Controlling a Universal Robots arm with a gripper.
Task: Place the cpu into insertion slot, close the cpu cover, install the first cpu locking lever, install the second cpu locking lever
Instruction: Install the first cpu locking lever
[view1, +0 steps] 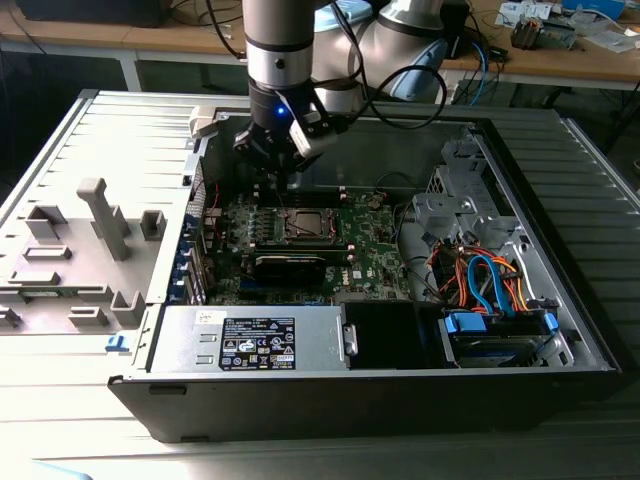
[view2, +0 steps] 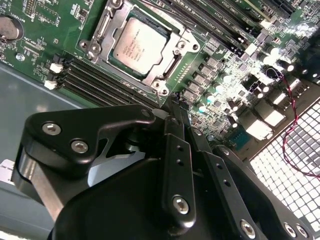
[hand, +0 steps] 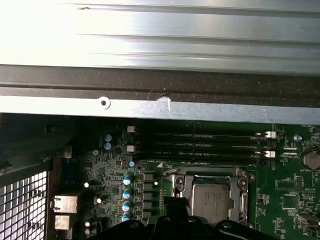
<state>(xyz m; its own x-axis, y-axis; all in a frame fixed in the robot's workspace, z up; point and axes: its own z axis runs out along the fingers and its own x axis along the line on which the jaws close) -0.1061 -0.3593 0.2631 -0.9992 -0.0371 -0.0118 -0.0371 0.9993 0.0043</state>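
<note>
Silver-grey metal tops the one cpu (view2: 139, 46), which lies flat inside the insertion slot (view2: 102, 27) on the green circuit board (view2: 30, 35); the cpu cover (view2: 186, 41) frames it. In the first wrist view the black tool body hides the near edge of the cpu (hand: 212, 202). The tool (view2: 175, 107) hangs just above the board beside the slot, its fingers pressed together with nothing between them. Four long memory slots (view2: 100, 85) lie beside the slot. In the exterior view the arm hides part of the computer case (view1: 560, 300).
</note>
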